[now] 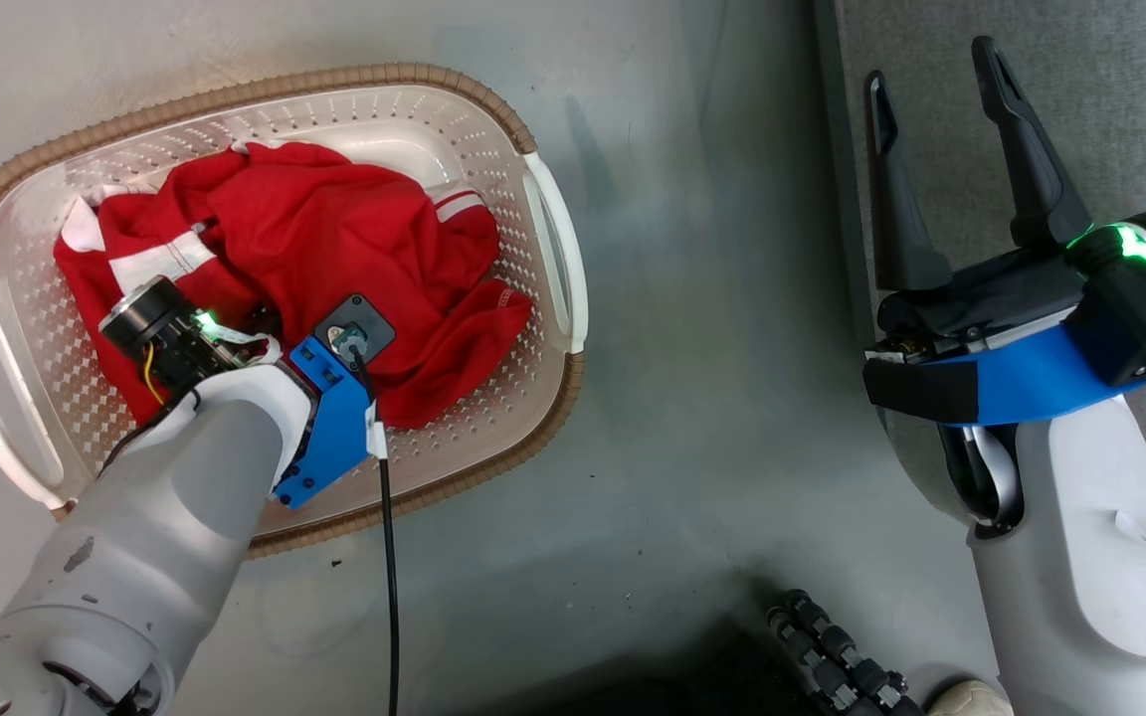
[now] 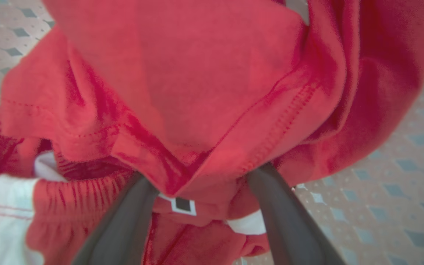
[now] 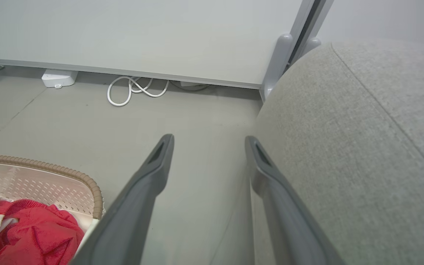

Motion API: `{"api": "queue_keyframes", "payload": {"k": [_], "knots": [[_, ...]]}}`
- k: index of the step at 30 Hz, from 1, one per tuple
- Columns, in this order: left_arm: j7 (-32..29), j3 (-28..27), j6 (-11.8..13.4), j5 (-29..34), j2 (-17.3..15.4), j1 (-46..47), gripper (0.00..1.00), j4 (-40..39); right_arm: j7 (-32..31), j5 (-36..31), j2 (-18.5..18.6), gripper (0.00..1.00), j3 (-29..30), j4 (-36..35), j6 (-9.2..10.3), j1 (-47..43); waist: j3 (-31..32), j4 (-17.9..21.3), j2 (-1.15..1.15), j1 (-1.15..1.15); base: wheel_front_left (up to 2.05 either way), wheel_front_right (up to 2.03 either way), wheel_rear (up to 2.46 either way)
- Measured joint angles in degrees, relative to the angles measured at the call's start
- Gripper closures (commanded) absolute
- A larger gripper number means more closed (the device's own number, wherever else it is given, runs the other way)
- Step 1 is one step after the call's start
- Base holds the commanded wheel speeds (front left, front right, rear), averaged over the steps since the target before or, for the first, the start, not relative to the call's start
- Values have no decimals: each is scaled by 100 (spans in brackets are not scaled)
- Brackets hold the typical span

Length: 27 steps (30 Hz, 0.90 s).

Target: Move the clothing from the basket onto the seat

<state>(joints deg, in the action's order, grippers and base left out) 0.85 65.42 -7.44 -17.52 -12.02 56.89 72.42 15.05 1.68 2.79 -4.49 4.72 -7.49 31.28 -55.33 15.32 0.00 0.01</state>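
The clothing point(image 1: 334, 229) is a heap of bright red fabric with white trim, lying in the cream perforated basket point(image 1: 235, 94) with its brown rim at the left of the head view. My left wrist point(image 1: 235, 348) hangs over the heap and hides the fingers. In the left wrist view my left gripper point(image 2: 201, 176) is open, its fingertips buried under a fold of the clothing point(image 2: 197, 73). My right gripper point(image 1: 931, 70) stands open and empty at the edge of the grey seat point(image 1: 1080, 80). The right wrist view shows that gripper point(image 3: 209, 140), the seat point(image 3: 363, 147), the basket rim point(image 3: 87, 180) and the clothing point(image 3: 31, 232).
A black cable point(image 1: 389, 557) hangs from my left wrist across the grey floor. Black tripod legs point(image 1: 832, 646) and the toe of a shoe point(image 1: 966, 699) sit at the bottom edge. By the far wall lie a white coiled cable point(image 3: 134, 90) and a white box point(image 3: 59, 78).
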Motion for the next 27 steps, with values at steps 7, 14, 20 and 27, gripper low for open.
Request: {"api": "queue_keyframes", "payload": {"k": [7,14,20,27], "knots": [[-237,240,0,-183,2,90,0,40,0,-19,0,0,34,-9,0,4,-62,-17,0,0,0,0,0],[-346,415,0,-318,37,107,100,66,0,-63,0,0,80,-7,0,4,-20,-45,0,-1,0,0,0],[-278,539,0,-424,132,106,100,69,0,-81,0,0,109,24,0,4,94,-90,0,-1,0,0,0],[-54,614,0,-572,269,69,100,-26,-1,-115,0,0,154,103,0,-4,324,-157,0,-1,0,0,0]]}}
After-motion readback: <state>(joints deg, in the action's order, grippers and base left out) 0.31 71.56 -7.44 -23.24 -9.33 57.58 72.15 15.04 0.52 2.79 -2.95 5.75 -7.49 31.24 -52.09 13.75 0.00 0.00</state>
